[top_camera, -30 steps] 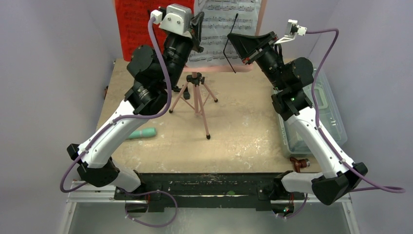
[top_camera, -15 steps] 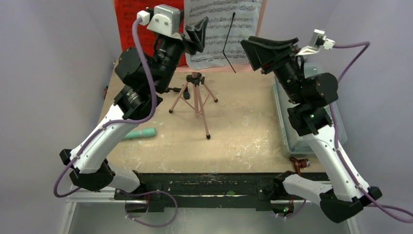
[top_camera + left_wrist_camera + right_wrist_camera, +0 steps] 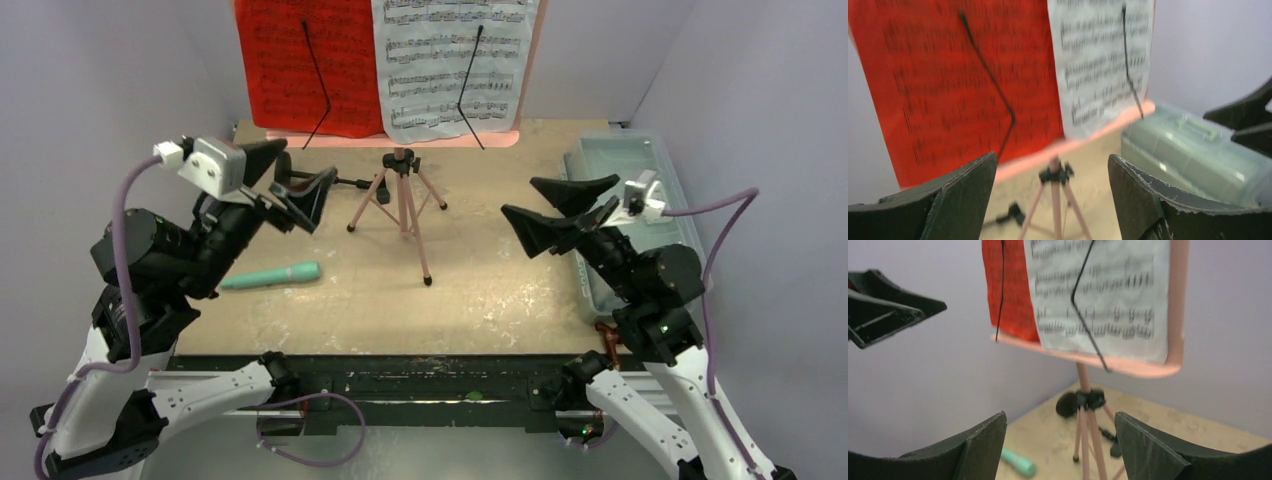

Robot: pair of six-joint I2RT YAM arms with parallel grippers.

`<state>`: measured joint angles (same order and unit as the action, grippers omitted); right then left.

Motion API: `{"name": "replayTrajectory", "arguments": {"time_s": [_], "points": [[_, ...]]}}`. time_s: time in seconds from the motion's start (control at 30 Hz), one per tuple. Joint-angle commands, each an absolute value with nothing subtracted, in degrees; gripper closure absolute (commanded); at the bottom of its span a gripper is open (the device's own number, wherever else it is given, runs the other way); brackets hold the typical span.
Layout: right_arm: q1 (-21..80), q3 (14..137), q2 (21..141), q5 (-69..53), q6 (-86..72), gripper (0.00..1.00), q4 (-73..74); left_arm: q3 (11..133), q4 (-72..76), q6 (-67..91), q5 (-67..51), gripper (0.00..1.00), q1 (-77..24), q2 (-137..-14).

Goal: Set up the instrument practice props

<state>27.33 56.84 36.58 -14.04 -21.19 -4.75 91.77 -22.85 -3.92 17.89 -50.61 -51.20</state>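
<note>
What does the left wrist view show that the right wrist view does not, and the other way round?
Only the left wrist view shows the clear lidded box. Only the right wrist view shows the teal tube, lying flat. Both show the pink music stand on its tripod, the red page and white page behind black wire arms, and the left gripper and right gripper, both open.

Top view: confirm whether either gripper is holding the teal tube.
No; the teal tube lies on the table, apart from the open left gripper and the open right gripper.
</note>
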Motion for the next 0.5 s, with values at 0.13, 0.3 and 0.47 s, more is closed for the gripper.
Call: {"name": "replayTrajectory", "arguments": {"time_s": [0.13, 0.3, 0.47], "points": [[27.51, 44.36, 32.00, -21.40, -16.40, 0.16, -0.33, 66.00, -39.33, 12.40, 20.38, 0.18, -50.36, -37.94], [27.52, 38.97, 33.46, -23.34, -20.83, 0.16, -4.03, 53.38, -39.60, 26.09, 32.06, 0.22, -50.36, -39.11], [27.54, 35.54, 33.99, -24.89, -26.05, 0.16, -7.51, 45.78, -38.14, 35.53, 39.10, 0.21, -50.36, -41.73]]}}
